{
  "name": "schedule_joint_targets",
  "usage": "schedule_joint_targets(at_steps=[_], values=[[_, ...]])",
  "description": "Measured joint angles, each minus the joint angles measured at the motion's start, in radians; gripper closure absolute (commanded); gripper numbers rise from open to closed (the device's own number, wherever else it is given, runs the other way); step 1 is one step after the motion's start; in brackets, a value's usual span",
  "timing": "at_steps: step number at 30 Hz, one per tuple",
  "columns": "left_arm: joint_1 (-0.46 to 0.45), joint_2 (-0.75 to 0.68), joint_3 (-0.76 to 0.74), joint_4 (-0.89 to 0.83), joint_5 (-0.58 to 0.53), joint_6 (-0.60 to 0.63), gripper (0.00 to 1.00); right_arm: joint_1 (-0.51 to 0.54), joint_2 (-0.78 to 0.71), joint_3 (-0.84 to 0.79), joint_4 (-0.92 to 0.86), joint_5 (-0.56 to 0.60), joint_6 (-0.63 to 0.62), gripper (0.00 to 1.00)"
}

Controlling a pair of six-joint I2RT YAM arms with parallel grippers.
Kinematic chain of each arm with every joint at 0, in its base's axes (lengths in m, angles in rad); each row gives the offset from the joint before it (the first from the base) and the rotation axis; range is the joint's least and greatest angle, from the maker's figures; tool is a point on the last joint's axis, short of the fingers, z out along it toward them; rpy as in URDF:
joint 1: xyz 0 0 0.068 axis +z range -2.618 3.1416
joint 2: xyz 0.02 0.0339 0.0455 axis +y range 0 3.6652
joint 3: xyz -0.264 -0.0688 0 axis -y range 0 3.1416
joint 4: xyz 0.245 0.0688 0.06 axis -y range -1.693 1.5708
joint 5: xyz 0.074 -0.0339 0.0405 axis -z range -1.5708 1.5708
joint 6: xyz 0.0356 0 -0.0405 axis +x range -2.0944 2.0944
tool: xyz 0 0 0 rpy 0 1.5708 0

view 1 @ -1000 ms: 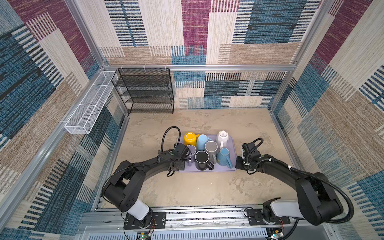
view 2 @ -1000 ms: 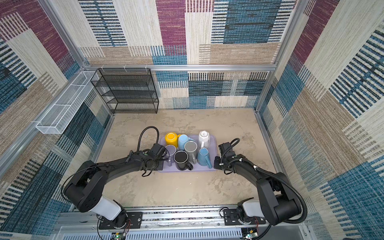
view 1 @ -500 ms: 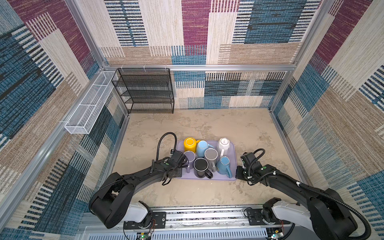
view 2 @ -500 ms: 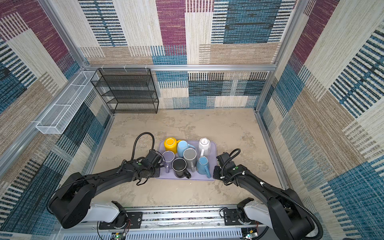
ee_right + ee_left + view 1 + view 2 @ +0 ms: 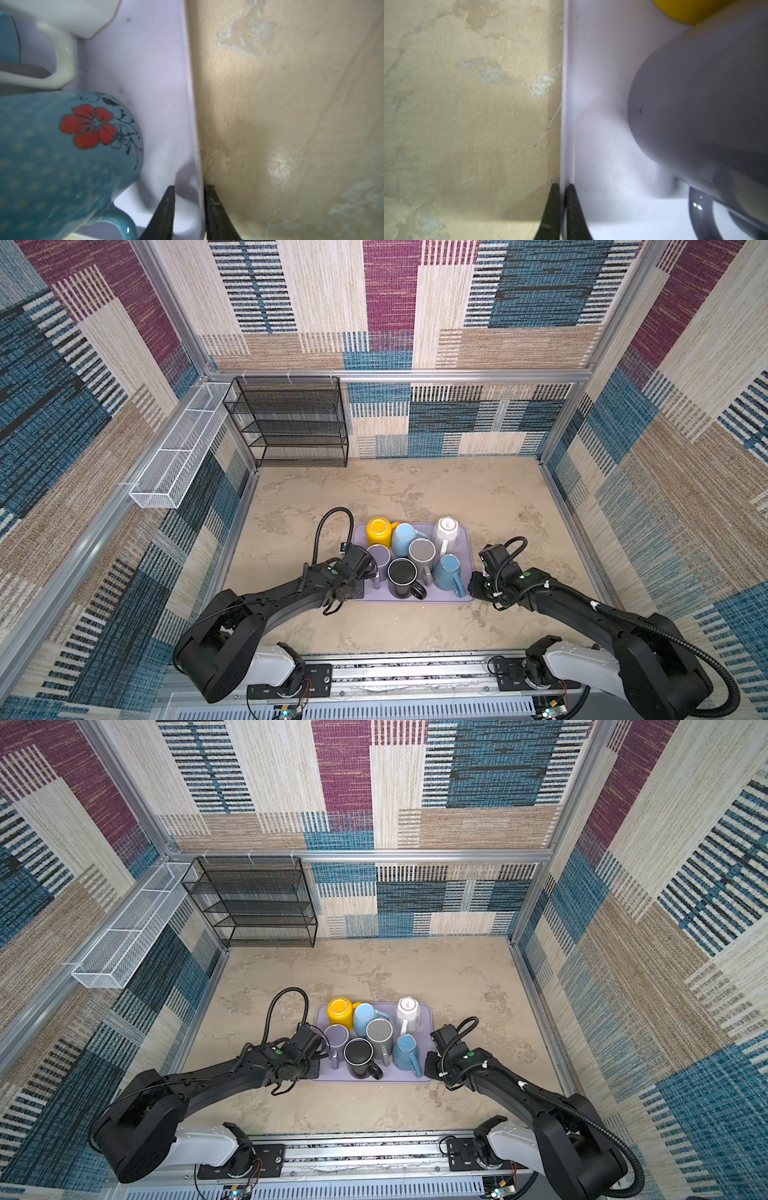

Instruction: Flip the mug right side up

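Presently, item one: lavender tray point(image 5: 462, 545) on the tabletop point(image 5: 374, 489), carrying seven mugs packed close. Left hand point(image 5: 562, 187): fingers point(image 5: 552, 207) together, pinched on the tray's left rim, one outside it and one inside. Right hand point(image 5: 190, 188): fingers apart, straddling the right rim, the inner one clear of the wall (no firm pinch, by the look of it). Task's thing: the task line does not settle which mug. Several seem to stand mouth-down, most plainly the white mug point(image 5: 446, 531), marked base up, at the tray's far right corner. Axis: vertical, handle turned toward the near side. Bearing: from the right hand it lies farther along the same rim, toward the tray's far end and a little inboard, past the teal floral mug point(image 5: 72, 155), which sits just beside that hand. Nearer arm: right. The left hand is across the tray, other mugs between. Alternate candidate: yellow mug point(image 5: 379, 531), far left corner, apparently base up, nearer the left hand. Judgement: whichever hand reaches must first quit its rim and rise above the mugs.
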Motion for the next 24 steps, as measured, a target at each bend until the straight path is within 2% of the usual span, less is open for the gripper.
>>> schedule_joint_targets(at_steps=[7, 11, 13, 17, 24], values=[[-0.002, -0.027, 0.041, -0.098, 0.045, 0.04, 0.9, 0.003, -0.001, 0.009, 0.002, -0.024, -0.016, 0.5], [-0.01, -0.038, 0.059, -0.086, 0.1, 0.047, 0.89, 0.004, -0.017, 0.016, -0.012, -0.041, -0.022, 0.41], [-0.011, -0.034, 0.07, -0.079, 0.118, 0.05, 0.85, 0.004, -0.026, 0.023, -0.024, -0.042, -0.027, 0.38], [-0.008, -0.03, 0.087, -0.079, 0.126, 0.052, 0.81, 0.004, -0.064, 0.039, -0.051, -0.044, -0.033, 0.37], [-0.006, -0.1, 0.158, -0.129, 0.087, 0.074, 0.78, 0.005, -0.142, 0.081, -0.078, -0.04, -0.032, 0.41]])
